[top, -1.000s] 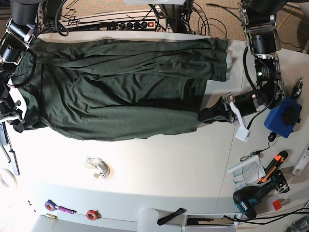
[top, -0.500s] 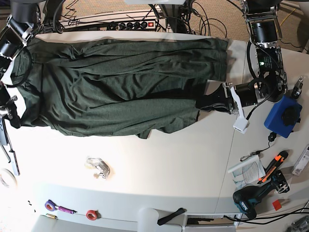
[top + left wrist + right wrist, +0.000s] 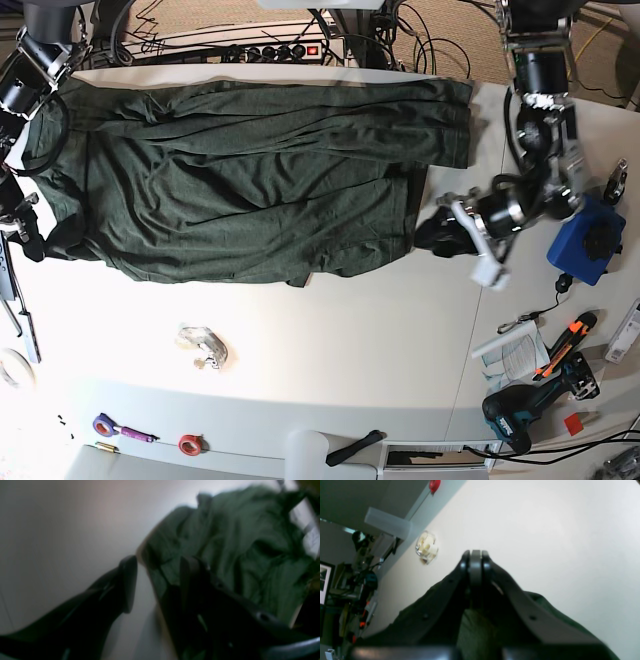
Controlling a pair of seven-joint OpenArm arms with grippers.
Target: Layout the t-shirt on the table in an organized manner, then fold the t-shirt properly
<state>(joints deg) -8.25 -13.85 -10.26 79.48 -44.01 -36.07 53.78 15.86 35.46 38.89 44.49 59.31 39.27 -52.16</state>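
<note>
— Where's the shirt?
— Spread across the tabletop. My left pincer gapes just off its hem.
— The right one?
— My right pincer is clamped on the opposite edge.

Both arms are built of black and grey cylindrical segments with dark cables looping alongside them. The arm at the base view's right edge carries a small green indicator area on one link and a white rectangular block near its wrist.

The left gripper has two matte black, smooth plastic fingers with rounded tips and thin moulded ridges.

The right gripper has glossy black fingers with small round screw recesses along their flanks, and a grey strip between the tips.
</note>
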